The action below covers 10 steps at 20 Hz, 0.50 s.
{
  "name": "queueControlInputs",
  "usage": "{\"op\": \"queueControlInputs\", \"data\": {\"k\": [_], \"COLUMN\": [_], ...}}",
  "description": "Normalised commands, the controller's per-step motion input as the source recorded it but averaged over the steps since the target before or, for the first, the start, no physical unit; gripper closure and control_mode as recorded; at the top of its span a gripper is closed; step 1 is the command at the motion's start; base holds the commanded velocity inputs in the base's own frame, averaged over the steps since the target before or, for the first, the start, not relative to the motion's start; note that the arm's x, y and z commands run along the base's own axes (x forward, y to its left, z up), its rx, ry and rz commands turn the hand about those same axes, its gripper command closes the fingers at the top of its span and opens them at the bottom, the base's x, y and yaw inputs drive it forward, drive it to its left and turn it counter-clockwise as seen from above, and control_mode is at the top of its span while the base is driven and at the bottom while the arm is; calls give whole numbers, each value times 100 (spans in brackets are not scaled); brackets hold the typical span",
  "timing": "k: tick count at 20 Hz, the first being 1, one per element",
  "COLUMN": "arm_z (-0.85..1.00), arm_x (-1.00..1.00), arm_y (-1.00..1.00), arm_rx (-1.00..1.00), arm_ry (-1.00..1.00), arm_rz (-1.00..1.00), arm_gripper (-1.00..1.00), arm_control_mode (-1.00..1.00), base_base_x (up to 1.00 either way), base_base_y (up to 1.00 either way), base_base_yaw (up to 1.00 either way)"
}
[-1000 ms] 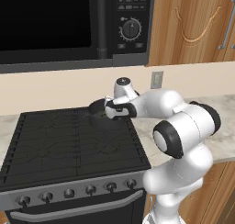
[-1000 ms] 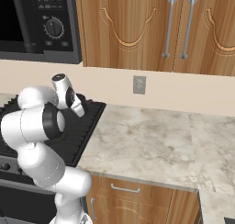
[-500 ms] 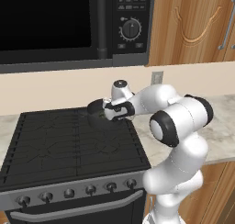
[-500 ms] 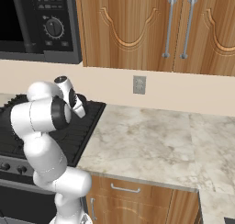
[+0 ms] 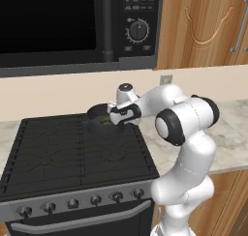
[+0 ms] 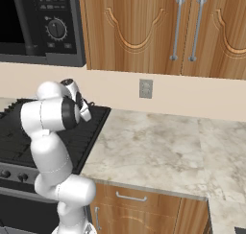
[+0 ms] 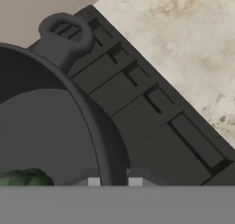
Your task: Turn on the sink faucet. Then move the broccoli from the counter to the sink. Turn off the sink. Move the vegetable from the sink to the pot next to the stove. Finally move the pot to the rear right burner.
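Observation:
The dark round pot (image 5: 98, 112) sits on the rear right burner (image 5: 123, 133) of the black stove (image 5: 68, 155). My gripper (image 5: 113, 118) is at the pot's right side, shut on its rim. In the hand view the rim of the pot (image 7: 98, 140) runs up between my two fingertips (image 7: 93, 182). Its loop handle (image 7: 64, 35) points toward the wall. The green broccoli (image 7: 20, 179) lies inside the pot at the lower left of that view. A green speck of the broccoli (image 5: 104, 120) also shows beside the hand. The sink and its faucet are out of view.
The marbled counter (image 6: 153, 146) stretches right of the stove (image 6: 93, 125). A microwave (image 5: 72, 22) hangs above the cooktop, and wooden cabinets (image 6: 158, 31) above the counter. A wall outlet (image 6: 145, 88) sits behind. Knobs (image 5: 94, 199) line the stove front.
The jaws have tightened on the pot's rim. The arm's elbow has swung left and closer to the stove, and the pot has shifted slightly left.

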Motion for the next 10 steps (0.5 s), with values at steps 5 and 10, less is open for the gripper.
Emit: {"op": "queueControlInputs", "data": {"k": [5,10], "arm_z": [-9,-6], "arm_x": [7,0], "arm_y": [0,0], "arm_rx": [0,0], "arm_ry": [0,0], "arm_rz": [0,0], "arm_gripper": [100,-100], "arm_control_mode": [-100,-100], "base_base_x": [0,0], "base_base_y": [0,0], "base_base_yaw": [0,0]}}
